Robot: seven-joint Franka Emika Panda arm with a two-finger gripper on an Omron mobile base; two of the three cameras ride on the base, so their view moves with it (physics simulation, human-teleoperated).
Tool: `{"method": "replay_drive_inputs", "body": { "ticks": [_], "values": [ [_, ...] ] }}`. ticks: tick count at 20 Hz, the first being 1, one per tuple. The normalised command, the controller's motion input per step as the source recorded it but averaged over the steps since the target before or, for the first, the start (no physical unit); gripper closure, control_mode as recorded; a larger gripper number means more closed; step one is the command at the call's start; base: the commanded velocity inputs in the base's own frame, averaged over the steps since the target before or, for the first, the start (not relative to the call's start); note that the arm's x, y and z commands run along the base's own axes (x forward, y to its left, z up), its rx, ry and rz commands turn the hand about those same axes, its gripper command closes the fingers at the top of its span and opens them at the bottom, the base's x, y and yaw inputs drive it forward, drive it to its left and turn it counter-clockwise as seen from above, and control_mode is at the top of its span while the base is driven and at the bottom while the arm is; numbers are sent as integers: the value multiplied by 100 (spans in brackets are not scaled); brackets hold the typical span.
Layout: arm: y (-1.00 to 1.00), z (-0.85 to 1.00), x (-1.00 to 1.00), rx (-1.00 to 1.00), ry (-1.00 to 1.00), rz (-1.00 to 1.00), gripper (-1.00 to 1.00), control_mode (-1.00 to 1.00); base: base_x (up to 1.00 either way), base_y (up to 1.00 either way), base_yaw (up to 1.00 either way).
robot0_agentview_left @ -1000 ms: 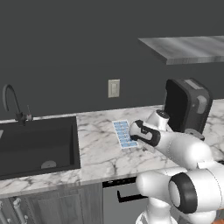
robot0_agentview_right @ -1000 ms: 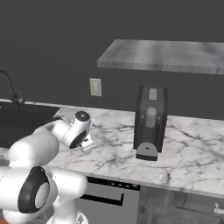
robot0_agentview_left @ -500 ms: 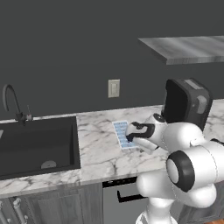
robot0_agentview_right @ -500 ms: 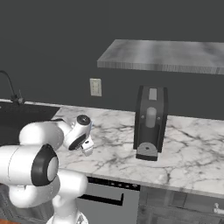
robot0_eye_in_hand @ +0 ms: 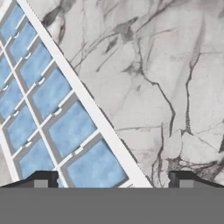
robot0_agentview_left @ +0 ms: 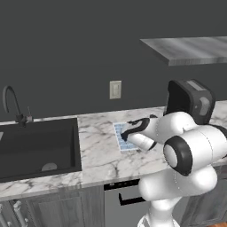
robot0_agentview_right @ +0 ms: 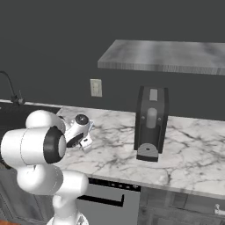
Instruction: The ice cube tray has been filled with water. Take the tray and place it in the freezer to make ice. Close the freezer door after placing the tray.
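The ice cube tray point(robot0_agentview_left: 120, 141) lies flat on the marble counter point(robot0_agentview_left: 97, 155), right of the sink. It is white, with a grid of square cells. In the hand view the tray point(robot0_eye_in_hand: 48, 105) runs diagonally across the left half, and the water point(robot0_eye_in_hand: 72, 129) shows as glossy pale blue in its cells. My gripper point(robot0_agentview_left: 126, 134) hangs low over the tray's near end, pointing down, and is open. In the hand view the gripper point(robot0_eye_in_hand: 112, 181) has the tray's long right rim between its dark fingertips point(robot0_eye_in_hand: 41, 179), with nothing gripped. The gripper point(robot0_agentview_right: 84, 142) also shows from the right. The freezer is out of view.
A black sink point(robot0_agentview_left: 35, 146) with a dark faucet point(robot0_agentview_left: 11, 104) is set into the counter at the left. A black coffee machine point(robot0_agentview_right: 151, 123) stands on the counter to the right, under a grey wall shelf point(robot0_agentview_right: 167, 55). A wall outlet point(robot0_agentview_left: 115, 89) is behind the tray.
The arm has folded round, its elbow swinging toward the camera, and the hand has come down closer over the tray. The jaws stay open and the tray has not moved.
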Motion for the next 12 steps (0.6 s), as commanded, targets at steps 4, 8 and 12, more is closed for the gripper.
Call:
{"method": "replay_drive_inputs", "body": {
  "ticks": [4,8,12],
  "values": [
    [18,-26,5,0,0,0,100,-100,0,0,0],
    [4,-9,0,0,-2,0,100,-100,0,0,0],
    [0,0,0,0,-1,0,100,-100,0,0,0]
  ]
}}
